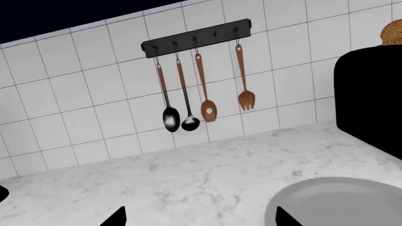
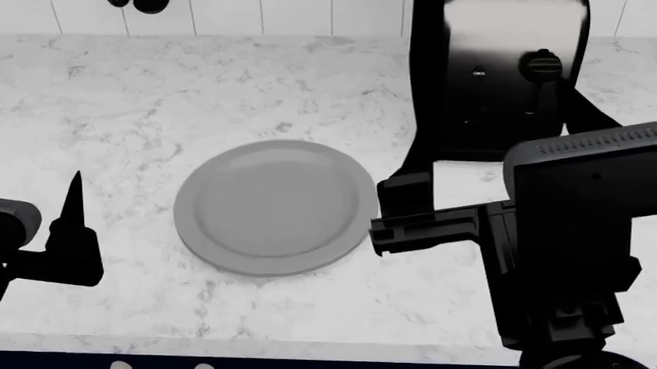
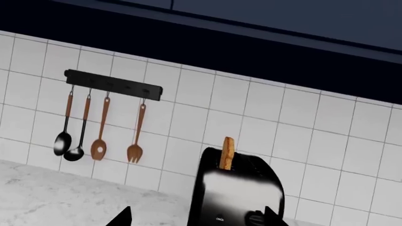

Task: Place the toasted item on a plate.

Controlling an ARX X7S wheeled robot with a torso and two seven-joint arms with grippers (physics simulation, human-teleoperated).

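Toast [image 3: 227,153] is seen standing upright in the slot of the black toaster [image 3: 236,193], well apart from the empty grey plate [image 2: 275,206] on the counter. Both the right gripper [image 3: 195,215] and the left gripper [image 1: 197,217] are spread open, with nothing held. If the thin slice were pinched off-centre, it could be tipped or dropped back into the slot.

Black toaster [image 3: 236,190] on marble counter [image 2: 308,92]; 4 utensils [image 1: 204,89] on wall rack [image 1: 196,37].

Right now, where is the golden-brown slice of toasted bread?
The golden-brown toast slice stands upright in the top slot of the black toaster, seen in the right wrist view, against the white tiled wall and beside the hanging utensils.
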